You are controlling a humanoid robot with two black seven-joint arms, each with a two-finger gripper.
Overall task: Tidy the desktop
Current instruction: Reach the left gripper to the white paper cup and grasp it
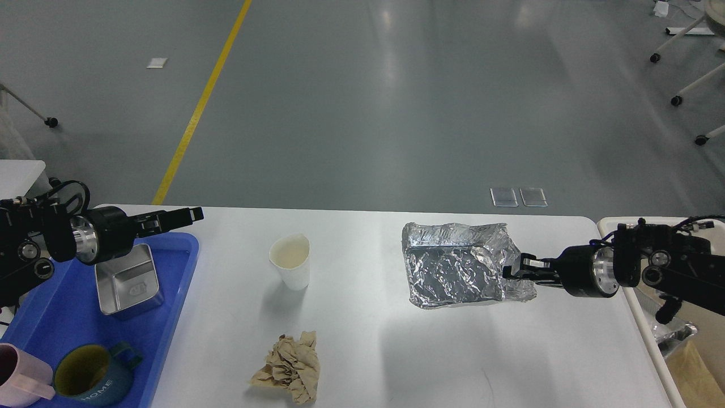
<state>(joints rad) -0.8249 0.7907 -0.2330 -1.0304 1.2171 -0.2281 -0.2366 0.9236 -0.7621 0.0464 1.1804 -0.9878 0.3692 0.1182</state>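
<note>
Right claw [511, 271] clamped on foil [456, 264], low over desk [362, 340]; left claw [190, 214] empty, open or shut indiscernible, over blue tray; next: carry foil to bin [609, 224].

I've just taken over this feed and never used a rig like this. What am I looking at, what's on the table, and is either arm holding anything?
This one view comes from the robot's own head, looking down at the desktop. The black arms are its own. The right gripper pinches the edge of a crumpled foil tray. The left gripper holds nothing, above the far corner of a blue tray containing a steel box and mugs. A paper cup and crumpled brown paper lie loose.
</note>
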